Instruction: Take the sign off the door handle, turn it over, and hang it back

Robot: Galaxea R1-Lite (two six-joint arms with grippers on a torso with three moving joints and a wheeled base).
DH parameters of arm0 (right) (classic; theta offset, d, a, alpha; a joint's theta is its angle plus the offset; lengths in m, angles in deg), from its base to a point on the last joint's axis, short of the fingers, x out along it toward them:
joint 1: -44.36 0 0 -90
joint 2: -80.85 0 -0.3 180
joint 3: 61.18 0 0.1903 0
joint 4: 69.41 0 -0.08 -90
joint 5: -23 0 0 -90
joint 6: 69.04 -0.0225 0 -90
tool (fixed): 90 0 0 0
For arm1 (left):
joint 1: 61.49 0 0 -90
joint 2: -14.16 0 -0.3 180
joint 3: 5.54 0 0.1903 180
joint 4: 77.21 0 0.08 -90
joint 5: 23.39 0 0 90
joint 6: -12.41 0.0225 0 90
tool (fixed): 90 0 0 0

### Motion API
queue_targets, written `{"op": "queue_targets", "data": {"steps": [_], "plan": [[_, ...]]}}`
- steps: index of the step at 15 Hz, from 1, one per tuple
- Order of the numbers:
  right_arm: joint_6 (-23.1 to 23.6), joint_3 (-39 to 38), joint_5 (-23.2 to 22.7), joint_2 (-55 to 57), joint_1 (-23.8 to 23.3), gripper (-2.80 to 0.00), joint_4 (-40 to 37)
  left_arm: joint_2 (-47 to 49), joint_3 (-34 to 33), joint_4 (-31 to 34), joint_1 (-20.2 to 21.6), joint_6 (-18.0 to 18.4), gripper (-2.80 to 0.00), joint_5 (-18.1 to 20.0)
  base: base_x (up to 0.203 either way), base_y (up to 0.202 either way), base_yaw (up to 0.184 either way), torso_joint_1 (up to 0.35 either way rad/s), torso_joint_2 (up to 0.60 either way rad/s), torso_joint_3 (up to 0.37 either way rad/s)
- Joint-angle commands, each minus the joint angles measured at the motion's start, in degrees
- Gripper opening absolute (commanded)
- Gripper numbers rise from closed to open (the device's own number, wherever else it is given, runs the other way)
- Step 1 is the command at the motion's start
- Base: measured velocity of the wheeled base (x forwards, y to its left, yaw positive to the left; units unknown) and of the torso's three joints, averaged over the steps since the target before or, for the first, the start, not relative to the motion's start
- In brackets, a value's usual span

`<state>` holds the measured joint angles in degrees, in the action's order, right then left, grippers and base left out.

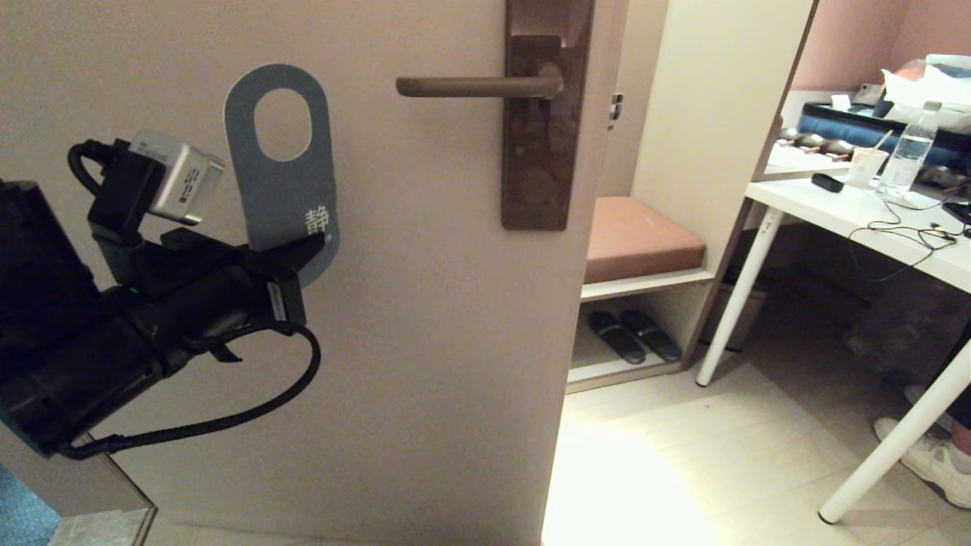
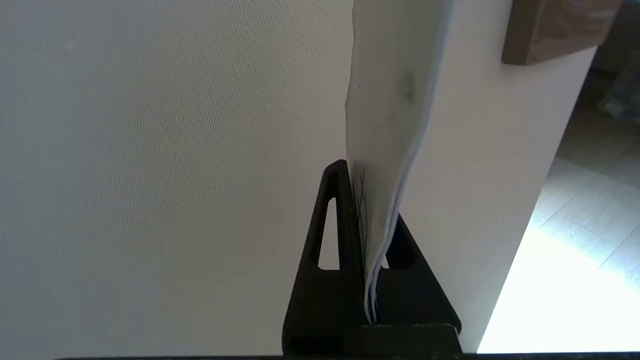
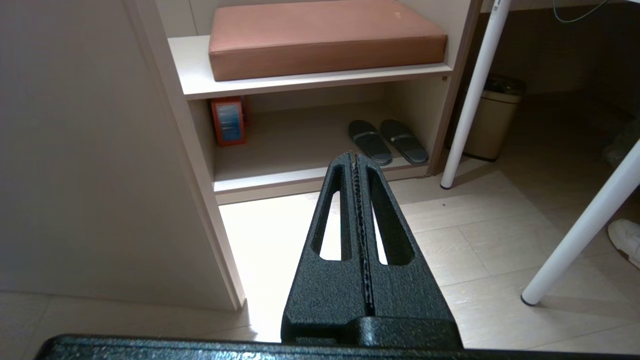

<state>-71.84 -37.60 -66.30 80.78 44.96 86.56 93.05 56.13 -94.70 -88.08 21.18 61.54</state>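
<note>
One sign (image 1: 279, 178) is in the room, and it is off the door handle (image 1: 474, 86): the left gripper (image 1: 303, 254) holds it up against the door (image 1: 425, 341), to the left of the lever and a little lower, well apart from it. The fingers are pinched tight on the sign's bottom end, so the card stands nearly upright with its big hole at the top. The blue face with a white character looks out into the room. Seen from the wrist, the card (image 2: 387, 125) rises edge-on from between the two black fingers (image 2: 332, 235), its pale side showing.

One lever sticks out level from one tall dark plate (image 1: 540, 129), with nothing hanging on it.

The right gripper (image 3: 356, 157) hangs idle low down, pointing nearly level, its two fingers pressed together on nothing.

Beyond the door's edge is a cubby (image 1: 645, 284) with two levels: one reddish cushion (image 1: 637, 239) lies on the upper shelf, and below sit two dark slippers (image 1: 636, 335) side by side plus one orange box (image 3: 228, 121) at the back corner. One bin (image 3: 492, 117) stands behind a table leg. On the white table (image 1: 857, 216) are one water bottle (image 1: 908, 155) and one paper cup (image 1: 867, 164).
</note>
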Motion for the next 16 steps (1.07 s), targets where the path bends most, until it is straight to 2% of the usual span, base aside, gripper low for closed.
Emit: {"op": "queue_targets", "data": {"steps": [1, 11, 16], "plan": [[0.0, 0.0, 0.0, 0.1, 0.0, -2.8, 0.0, 2.0, 3.0, 1.4, 0.0, 0.2, -2.8, -0.3, 0.0, 0.0, 0.0, 0.0, 0.0, 0.0], [0.0, 0.0, 0.0, 0.1, 0.0, -2.8, 0.0, 7.5, 14.1, 6.8, -0.1, 0.8, -2.8, -0.3, 0.0, 0.0, 0.0, 0.0, 0.0, 0.0], [0.0, 0.0, 0.0, 0.1, 0.0, -2.8, 0.0, 7.8, 15.7, 10.0, -0.7, 0.8, -2.8, -0.6, 0.0, 0.0, 0.0, 0.0, 0.0, 0.0]]}}
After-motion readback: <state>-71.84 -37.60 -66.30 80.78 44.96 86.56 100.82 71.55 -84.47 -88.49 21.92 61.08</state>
